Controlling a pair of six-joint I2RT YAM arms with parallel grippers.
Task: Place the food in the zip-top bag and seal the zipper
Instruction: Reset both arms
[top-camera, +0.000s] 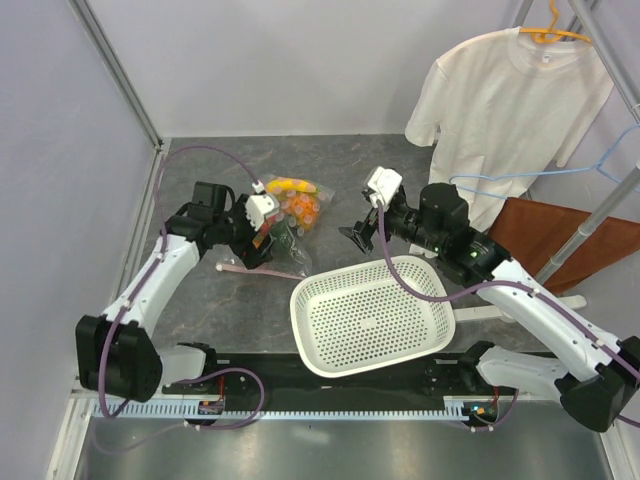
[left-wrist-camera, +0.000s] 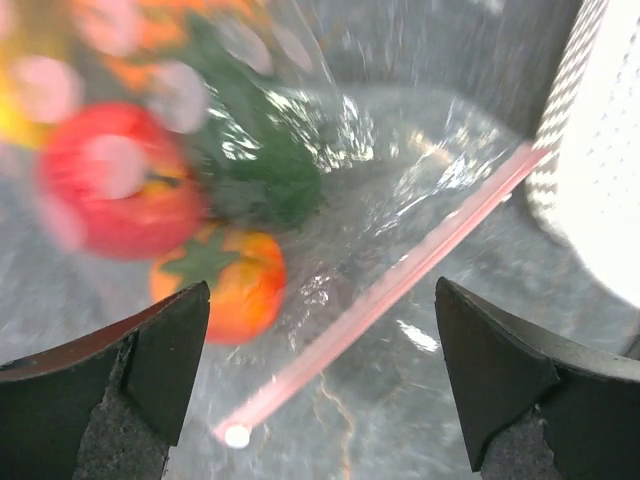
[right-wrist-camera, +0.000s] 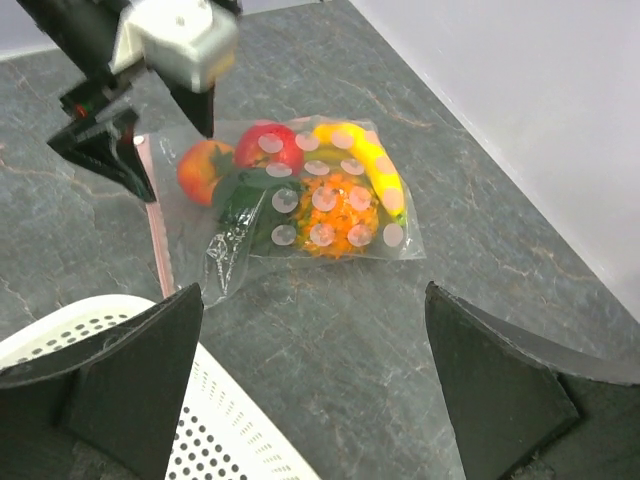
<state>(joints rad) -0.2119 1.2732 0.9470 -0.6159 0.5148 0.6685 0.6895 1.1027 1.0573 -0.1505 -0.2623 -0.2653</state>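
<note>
Though the left gripper (left-wrist-camera: 322, 290) holds its jaws wide and empty astride the pink zipper (left-wrist-camera: 400, 285), with the fruit (right-wrist-camera: 300, 190) bagged just beyond them, I can't tell whether it's sealed. Any gap could spill the apple (left-wrist-camera: 120, 190) if the bag is lifted. The right gripper (right-wrist-camera: 312, 292), jaws likewise spread, faces the zip-top bag (right-wrist-camera: 240, 250).

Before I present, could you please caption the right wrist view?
Fruit in the zip-top bag beside the basket; left gripper open over zipper.

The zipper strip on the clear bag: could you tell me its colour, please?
The zipper strip is pinkish-red, clearest in the left wrist view.
</note>
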